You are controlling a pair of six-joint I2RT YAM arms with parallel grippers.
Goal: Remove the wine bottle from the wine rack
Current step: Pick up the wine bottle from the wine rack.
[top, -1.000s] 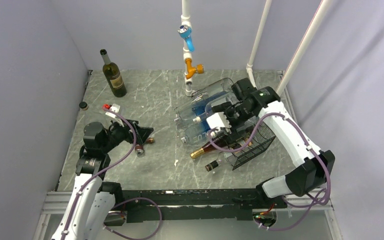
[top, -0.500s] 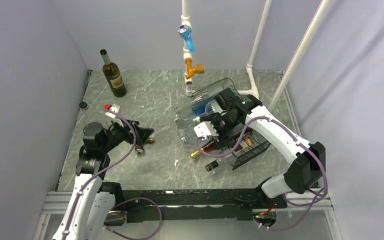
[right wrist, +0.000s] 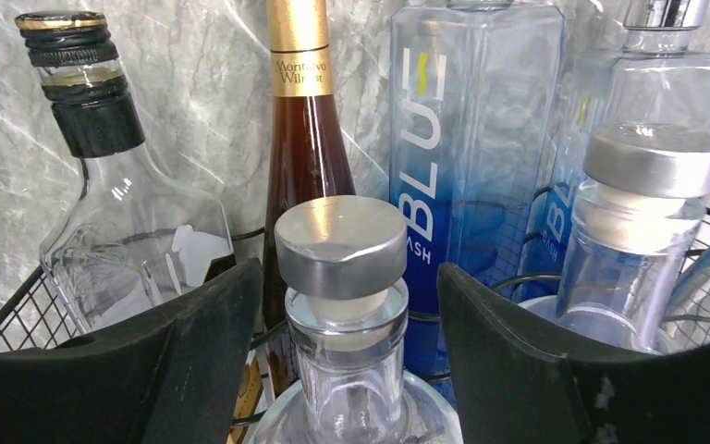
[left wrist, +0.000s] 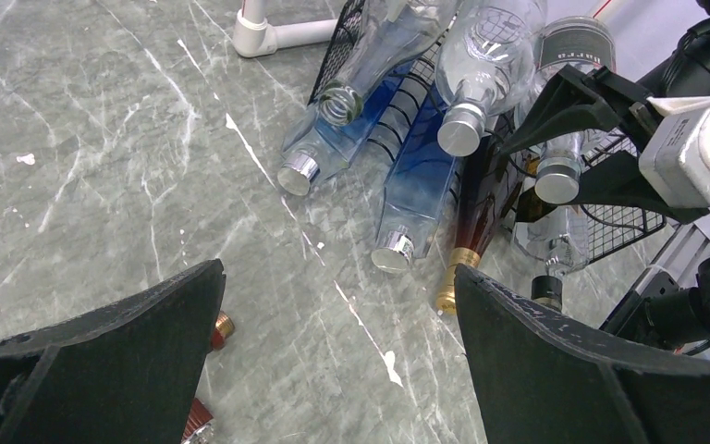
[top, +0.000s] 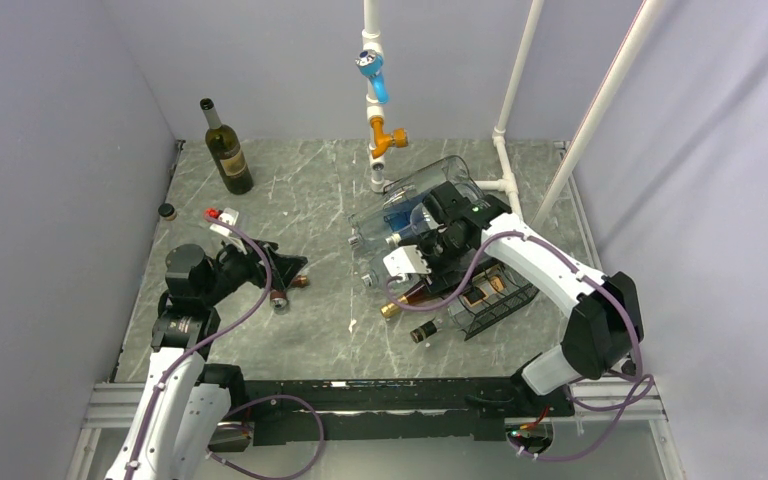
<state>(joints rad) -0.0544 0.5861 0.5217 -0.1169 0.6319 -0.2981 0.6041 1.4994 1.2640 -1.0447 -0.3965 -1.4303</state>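
Silver stopper cap front and centre in the right wrist view: the right gripper [right wrist: 344,314] now straddles the neck of a clear bottle [right wrist: 340,388] lying in the wine rack [top: 505,300], right of middle in the top view. Compared with a second ago, that arm has come down and shifted slightly over the bottle mouths on the rack's left. The jaws have come in from fully spread by roughly a quarter. There's a visible gap on both sides of the neck though, so nothing is gripped yet; I'd call it mid-close. Just behind that neck sits the amber bottle [right wrist: 300,139] with gold foil, which looks the most like actual wine, so I'm not 100% sure it's going for the one the task means. Not every bottle there is in the rack, some are out. The left gripper [top: 285,268] hasn't budged, left of centre over the marble table [top: 310,190], spread wide and empty. My read: finish the squeeze, then pull out along the neck line, toward frame left.
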